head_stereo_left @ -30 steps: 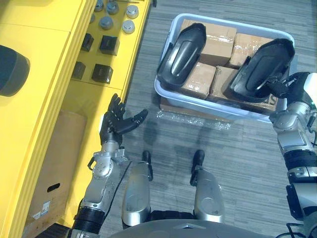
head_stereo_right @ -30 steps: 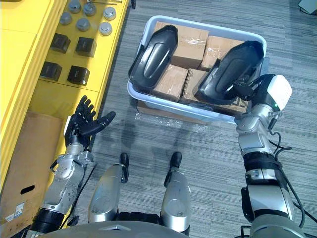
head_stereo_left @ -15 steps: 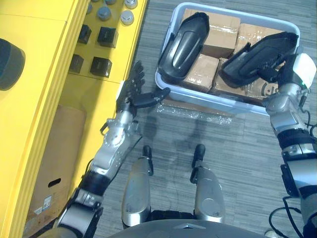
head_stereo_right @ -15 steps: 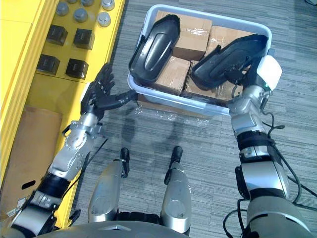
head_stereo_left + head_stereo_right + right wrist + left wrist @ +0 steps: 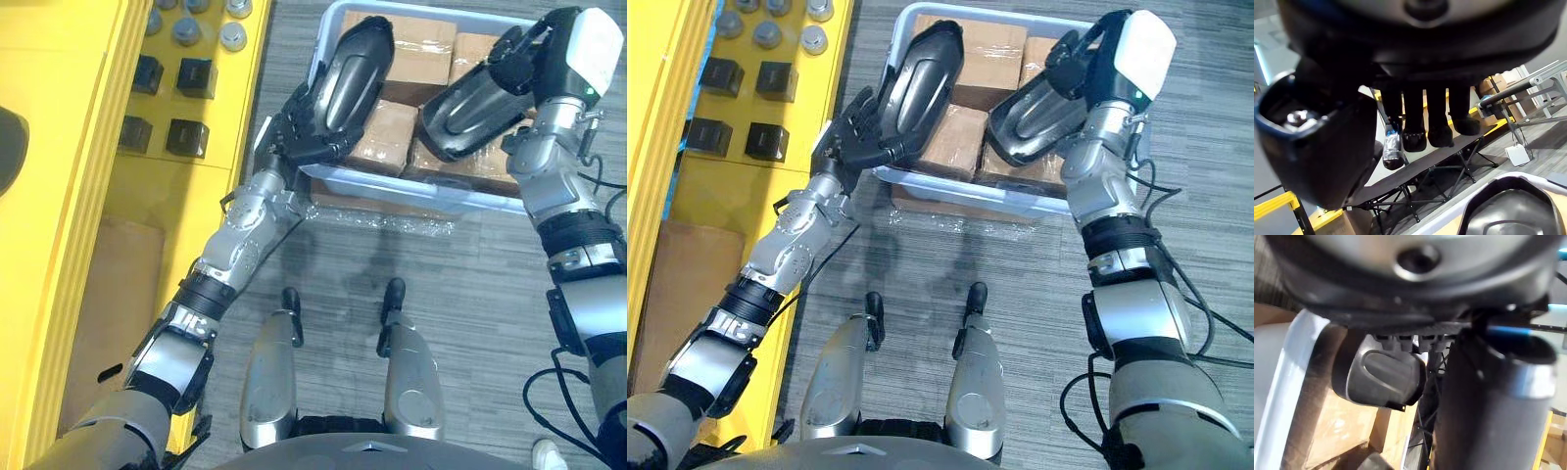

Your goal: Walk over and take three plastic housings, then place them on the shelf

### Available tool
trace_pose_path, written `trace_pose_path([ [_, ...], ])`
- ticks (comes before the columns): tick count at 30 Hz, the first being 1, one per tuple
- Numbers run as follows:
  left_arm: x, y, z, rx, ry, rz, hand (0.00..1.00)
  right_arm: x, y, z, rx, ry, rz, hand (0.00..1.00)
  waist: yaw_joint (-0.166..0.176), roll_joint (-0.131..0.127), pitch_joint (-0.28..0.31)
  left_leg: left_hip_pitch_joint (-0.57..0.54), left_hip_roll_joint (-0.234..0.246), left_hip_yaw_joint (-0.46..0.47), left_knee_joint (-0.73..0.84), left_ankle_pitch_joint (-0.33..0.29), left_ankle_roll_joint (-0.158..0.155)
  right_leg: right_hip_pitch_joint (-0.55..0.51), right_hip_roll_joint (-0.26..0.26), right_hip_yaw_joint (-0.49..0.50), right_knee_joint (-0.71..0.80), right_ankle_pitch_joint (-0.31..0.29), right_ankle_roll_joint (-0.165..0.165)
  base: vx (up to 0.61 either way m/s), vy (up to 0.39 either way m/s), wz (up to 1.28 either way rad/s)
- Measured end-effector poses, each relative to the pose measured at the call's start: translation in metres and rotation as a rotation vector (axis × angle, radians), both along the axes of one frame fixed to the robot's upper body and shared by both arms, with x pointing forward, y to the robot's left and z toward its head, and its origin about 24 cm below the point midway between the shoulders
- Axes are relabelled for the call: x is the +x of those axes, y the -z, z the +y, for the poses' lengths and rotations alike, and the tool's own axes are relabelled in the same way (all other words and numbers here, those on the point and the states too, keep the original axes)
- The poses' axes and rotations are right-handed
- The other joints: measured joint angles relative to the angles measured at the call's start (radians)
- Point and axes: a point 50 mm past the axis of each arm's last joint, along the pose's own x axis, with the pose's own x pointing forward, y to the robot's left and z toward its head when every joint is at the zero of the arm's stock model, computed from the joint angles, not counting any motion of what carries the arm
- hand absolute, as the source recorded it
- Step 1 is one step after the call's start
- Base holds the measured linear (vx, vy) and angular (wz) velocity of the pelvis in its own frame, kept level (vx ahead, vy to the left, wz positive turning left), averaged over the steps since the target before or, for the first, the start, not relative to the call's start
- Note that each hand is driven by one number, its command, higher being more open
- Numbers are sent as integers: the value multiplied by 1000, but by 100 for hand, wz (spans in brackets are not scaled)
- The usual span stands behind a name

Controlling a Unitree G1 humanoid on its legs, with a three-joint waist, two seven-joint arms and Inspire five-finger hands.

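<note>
Two dark plastic housings lie on cardboard boxes (image 5: 388, 139) inside a pale blue bin (image 5: 441, 194). The left housing (image 5: 353, 70) leans along the bin's left side. My left hand (image 5: 297, 135) is open, its fingers spread against that housing's near end; in the left wrist view the housing (image 5: 1382, 377) sits just past the fingers. The right housing (image 5: 472, 103) lies slanted to its right. My right hand (image 5: 534, 61) hovers over that housing's far end. In the right wrist view its fingers (image 5: 1426, 115) hang relaxed with nothing between them and the thumb, the housing (image 5: 1513, 205) below.
A yellow shelf (image 5: 69, 196) runs along my left, carrying black blocks (image 5: 186, 137) and grey round parts (image 5: 232, 37). A brown cardboard box (image 5: 108, 294) stands under it. Clear plastic film (image 5: 392, 220) lies on the grey floor in front of the bin.
The view has barely shifted. My left arm swung from beside the shelf over to the left housing. My right hand went from the right housing's near side to its far end.
</note>
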Motion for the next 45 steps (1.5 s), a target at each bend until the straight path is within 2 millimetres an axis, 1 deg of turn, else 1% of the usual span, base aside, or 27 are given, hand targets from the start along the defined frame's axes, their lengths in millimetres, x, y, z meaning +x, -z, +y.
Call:
trace_pose_path([
  [4, 4, -3, 0, 5, -5, -2, 100, 1, 3, 4, 14, -16, 7, 100, 1, -1, 0, 7, 10, 10, 4, -3, -3, 0, 11, 13, 0, 0, -3, -49, 18, -11],
  [6, 4, -5, 0, 2, -7, -16, 100, 1, 4, 2, 117, -39, -3, 100, -1, -2, 0, 7, 15, 11, 6, -3, -4, 0, 15, 16, 0, -1, -4, -53, 24, -7],
  [8, 2, -11, 1, -9, -12, -66, 100, -4, 10, -3, 356, -82, -72, 100, -1, -5, 1, 8, 21, 13, 8, -5, -7, -1, 21, 18, 0, 1, -6, -26, 26, -5],
  [9, 0, -14, 1, -15, -12, -82, 100, -7, 13, -4, 420, -98, -96, 100, -3, -7, 1, 8, 22, 13, 8, -5, -8, -1, 22, 19, 0, 1, -6, 0, 28, -3],
  [10, -7, -19, 1, -26, -13, -129, 100, -12, 21, -5, 530, -128, -138, 100, -6, -10, 1, 9, 24, 14, 8, -7, -9, -2, 23, 20, 0, 1, -6, 15, 34, -3],
  [11, -13, -23, 2, -23, -18, -170, 100, -16, 29, -6, 593, -140, -154, 100, -10, -15, 0, 11, 25, 15, 6, -7, -9, -2, 24, 22, 0, 1, -6, 21, 38, -4],
  [13, -27, -27, 3, -22, -28, -245, 100, -21, 47, -5, 708, -154, -155, 100, -22, -25, 0, 20, 24, 22, 0, -8, -9, 0, 24, 28, 1, 1, -6, 27, 45, -8],
  [14, -34, -28, 3, -8, -29, -277, 100, -24, 60, -7, 770, -148, -138, 100, -26, -28, 0, 29, 25, 29, -1, -12, -9, 4, 24, 34, 1, 1, -6, 25, 59, -16],
  [15, -40, -26, 3, 17, -35, -298, 100, -26, 73, -9, 821, -135, -114, 100, -28, -28, 0, 44, 25, 34, -4, -14, -9, 11, 24, 42, 1, 0, -6, 13, 51, -15],
  [16, -42, -25, 3, 25, -38, -301, 100, -27, 77, -10, 829, -129, -104, 100, -28, -28, 0, 48, 25, 35, -5, -15, -9, 14, 24, 43, 1, 0, -6, 0, 49, -14],
  [17, -47, -20, 4, 26, -38, -303, 100, -31, 90, -14, 860, -109, -69, 100, -30, -28, 0, 62, 25, 39, -8, -17, -9, 23, 24, 49, 1, -2, -8, -19, 41, -9],
  [18, -51, -17, 5, 33, -44, -311, 100, -34, 98, -18, 887, -93, -59, 100, -31, -28, 0, 67, 25, 40, -11, -17, -9, 27, 24, 49, 1, -3, -8, -28, 35, -8],
  [19, -53, -15, 5, 47, -51, -315, 100, -35, 100, -20, 895, -82, -55, 100, -32, -28, 0, 69, 25, 40, -12, -17, -9, 28, 24, 49, 1, -4, -8, -44, 24, -3],
  [21, -61, -2, 8, 79, -65, -300, 100, -38, 106, -26, 965, -64, -56, 100, -32, -28, 0, 84, 25, 39, -14, -17, -9, 42, 24, 48, 0, -8, -9, -57, 22, 0],
  [23, -65, 5, 10, 109, -73, -294, 100, -39, 107, -30, 1004, -58, -68, 100, -28, -28, 0, 87, 25, 36, -17, -18, -8, 49, 24, 44, -2, -9, -9, -64, 24, 5],
  [26, -70, 15, 13, 113, -73, -262, 100, -39, 112, -31, 1032, -53, -56, 100, -23, -27, 0, 88, 24, 32, -18, -14, -10, 60, 24, 35, -14, -6, -7, -31, 23, 7],
  [29, -75, 26, 12, 121, -54, -227, 100, -39, 123, -35, 1078, -30, -20, 100, -17, -26, -1, 94, 21, 24, -24, -13, -10, 71, 22, 25, -14, -6, -7, 3, 25, 10],
  [33, -84, 44, 5, 132, -4, -168, 100, -41, 136, -46, 1134, -5, 22, 100, 2, -16, -6, 96, 6, 8, -48, 6, -8, 70, 10, 9, -14, -6, -7, 28, 26, 13],
  [36, -92, 58, 1, 129, 21, -118, 100, -39, 132, -51, 1146, -11, 18, 100, 3, -1, -15, 90, -2, -3, -51, 9, -7, 71, 0, -6, -10, -11, -5, 18, 35, 16],
  [37, -95, 63, -3, 123, 37, -100, 100, -39, 127, -56, 1155, -19, 6, 100, 6, 11, -23, 86, -6, -7, -51, 9, -6, 70, -3, -9, -8, -13, -3, 8, 44, 12],
  [39, -100, 70, -8, 111, 63, -73, 100, -39, 119, -62, 1138, -27, -6, 100, 25, 29, -33, 86, -9, -10, -51, 9, -6, 68, -9, -14, 4, -21, -2, -4, 38, 9],
  [43, -108, 80, -16, 94, 96, -33, 100, -32, 104, -66, 1132, -36, -13, 100, 32, 49, -46, 82, -13, -22, -52, 11, -6, 64, -18, -36, 33, -42, -3, -27, 11, 14],
  [45, -114, 86, -21, 82, 121, -6, 100, -28, 94, -65, 1117, -52, -13, 100, 44, 57, -50, 78, -14, -23, -55, 16, -8, 47, -23, -37, 57, -54, -6, -32, -4, 2],
])
